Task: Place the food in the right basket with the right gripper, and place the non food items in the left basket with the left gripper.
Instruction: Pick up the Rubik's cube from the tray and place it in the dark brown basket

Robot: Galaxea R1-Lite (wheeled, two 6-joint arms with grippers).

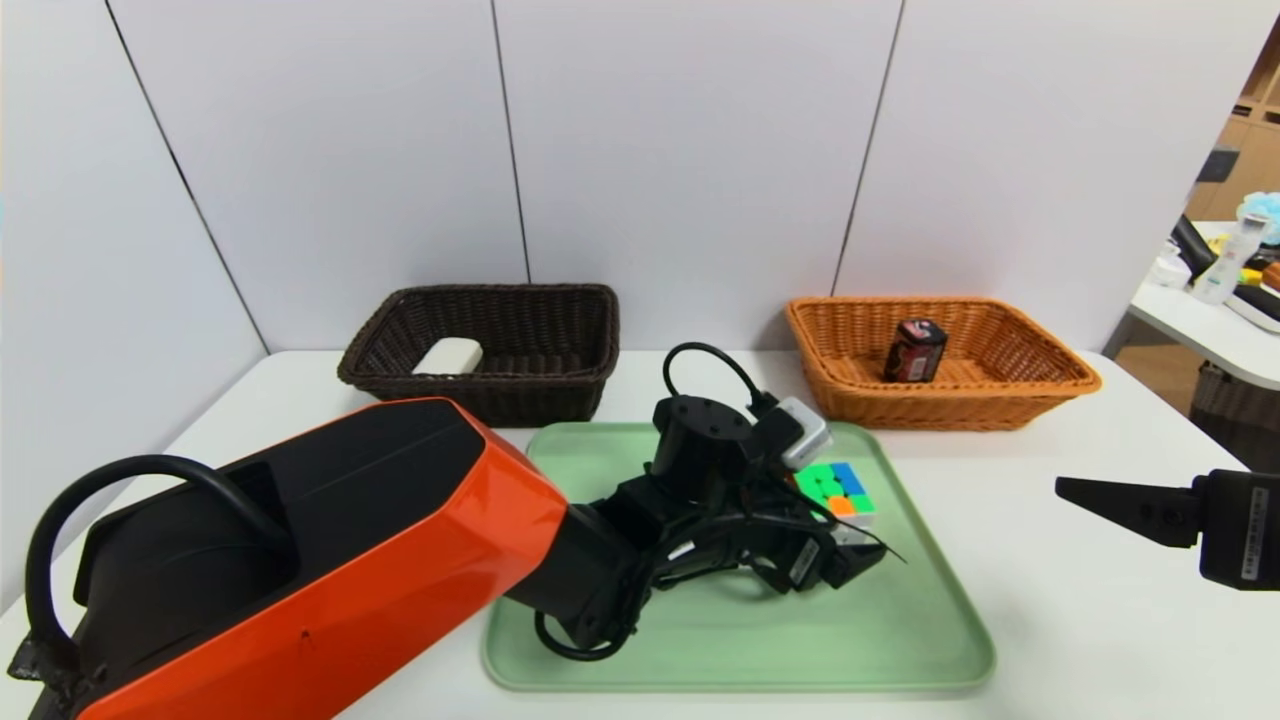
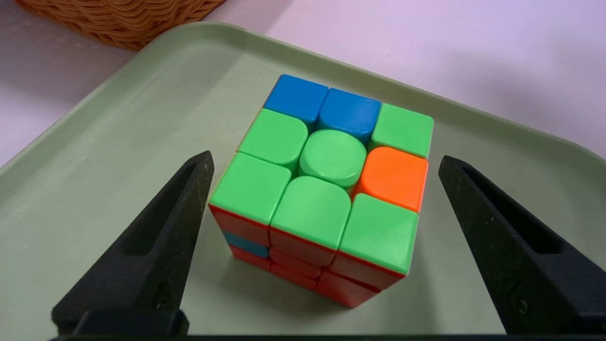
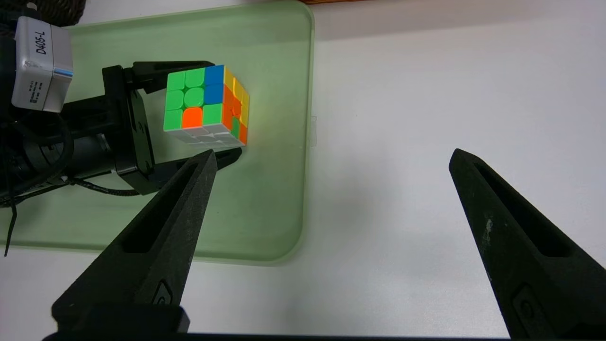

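Left basket (image 1: pixel 500 345): dark, holds the white bar (image 1: pixel 448 356).
Left gripper (image 2: pixel 324 189): over the green tray (image 1: pixel 900 640), jaws wide, flanking the puzzle cube (image 2: pixel 326 184), not touching.
Right basket (image 1: pixel 1000 400): holds the black packet (image 1: pixel 914 351).
Right gripper (image 3: pixel 331 189): above the table (image 1: pixel 1100 620), jaws wide.

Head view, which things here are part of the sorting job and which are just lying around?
Part of the job:
- puzzle cube on the tray, between the open left gripper
- soap bar in the dark basket
- black packet in the orange basket
- right gripper, open, off to the side

Just lying about:
- green tray
- bottle on the side table
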